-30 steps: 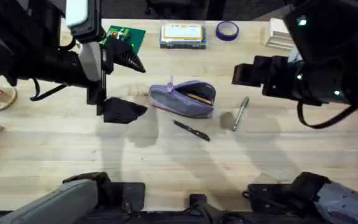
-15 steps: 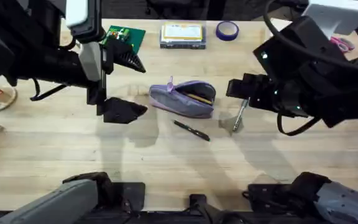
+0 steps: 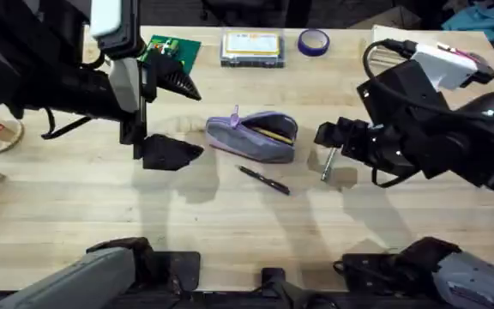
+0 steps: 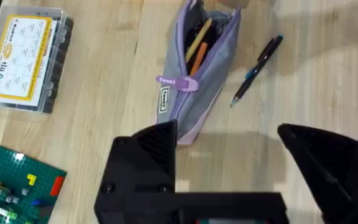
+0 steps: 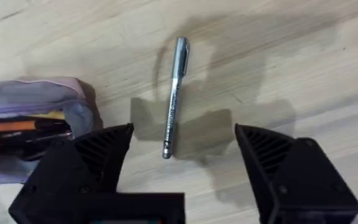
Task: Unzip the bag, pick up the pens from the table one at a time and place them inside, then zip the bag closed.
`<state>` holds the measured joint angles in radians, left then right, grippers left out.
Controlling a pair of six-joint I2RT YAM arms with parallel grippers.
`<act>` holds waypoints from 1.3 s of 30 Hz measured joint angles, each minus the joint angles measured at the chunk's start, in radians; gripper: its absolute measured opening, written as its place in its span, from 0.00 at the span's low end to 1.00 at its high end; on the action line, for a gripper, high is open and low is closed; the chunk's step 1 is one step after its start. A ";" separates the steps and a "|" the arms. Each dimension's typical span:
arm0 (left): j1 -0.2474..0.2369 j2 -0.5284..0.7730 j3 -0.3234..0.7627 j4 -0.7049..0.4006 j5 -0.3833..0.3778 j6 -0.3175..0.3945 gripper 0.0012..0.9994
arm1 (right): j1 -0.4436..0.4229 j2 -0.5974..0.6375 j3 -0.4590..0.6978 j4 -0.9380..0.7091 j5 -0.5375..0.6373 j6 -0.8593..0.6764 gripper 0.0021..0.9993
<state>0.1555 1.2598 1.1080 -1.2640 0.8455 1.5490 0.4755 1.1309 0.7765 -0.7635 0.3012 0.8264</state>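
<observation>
The right gripper (image 5: 184, 165) hovers wide open above the silver pen (image 5: 174, 93) lying on the table (image 3: 230, 215) just beside the unzipped bag (image 3: 254, 134). The pen sits roughly midway between the two fingers. The left gripper (image 4: 229, 168) waits open near the bag's end, with the dark pen (image 3: 264, 179) in front of the bag.

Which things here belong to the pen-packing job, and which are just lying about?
Job: bag, already unzipped; silver pen under the open right hand; black pen; open left hand.
Lying about: clear box; purple tape roll; green brick plate.
</observation>
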 joint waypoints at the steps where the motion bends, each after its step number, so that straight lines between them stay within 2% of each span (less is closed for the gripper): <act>1: 0.000 0.000 0.000 0.000 0.000 0.000 0.99 | -0.002 0.000 -0.002 0.004 -0.004 -0.010 1.00; 9: 0.000 0.000 0.000 0.000 0.000 0.000 0.99 | -0.002 0.011 -0.002 0.029 -0.012 -0.069 1.00; 33: 0.000 0.000 0.000 0.000 0.000 0.000 0.99 | -0.002 0.283 -0.002 0.149 -0.015 -0.080 1.00; 35: 0.000 0.000 0.000 0.000 0.000 0.000 0.99 | -0.002 0.294 -0.002 0.157 -0.017 -0.080 0.97; 39: 0.000 0.000 0.000 0.000 0.000 0.000 0.99 | -0.002 0.298 -0.002 0.169 -0.037 -0.072 0.84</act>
<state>0.1555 1.2598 1.1080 -1.2640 0.8455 1.5490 0.4736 1.4291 0.7746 -0.5948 0.2646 0.7546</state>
